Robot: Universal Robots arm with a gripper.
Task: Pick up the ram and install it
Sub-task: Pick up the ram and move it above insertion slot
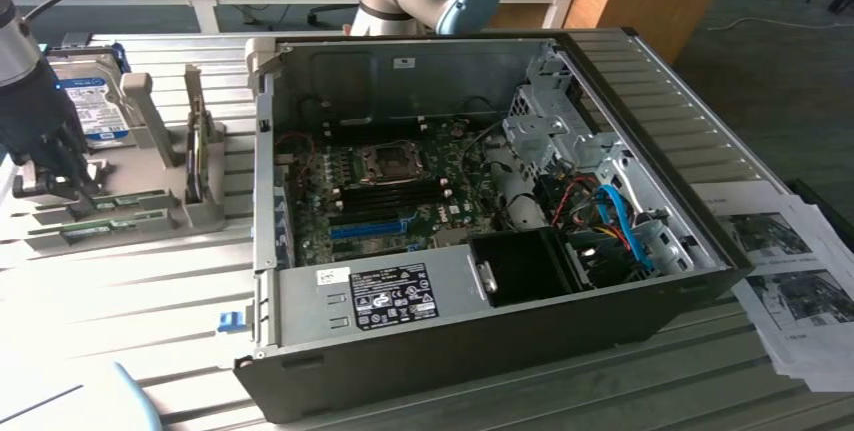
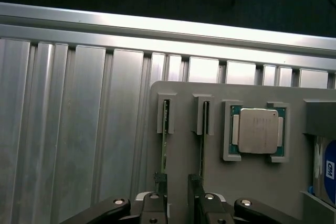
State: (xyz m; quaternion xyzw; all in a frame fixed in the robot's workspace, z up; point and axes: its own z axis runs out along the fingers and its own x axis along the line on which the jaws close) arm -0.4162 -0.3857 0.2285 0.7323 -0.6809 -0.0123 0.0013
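While our gripper (image 1: 51, 179) hangs over the grey holder (image 2: 181, 92), to the exterior view's left of the open computer case (image 1: 467, 351), its fingers stand apart. We see the ram (image 2: 164, 140) standing on edge in a holder slot, its near end just beside 1 fingertip (image 2: 159, 184). A 2nd green stick (image 2: 202, 140) stands in the neighbouring slot by the other fingertip.

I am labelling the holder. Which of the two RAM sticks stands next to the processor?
The RAM stick directly beside the processor; the other stick stands farther from it, with this one in between.
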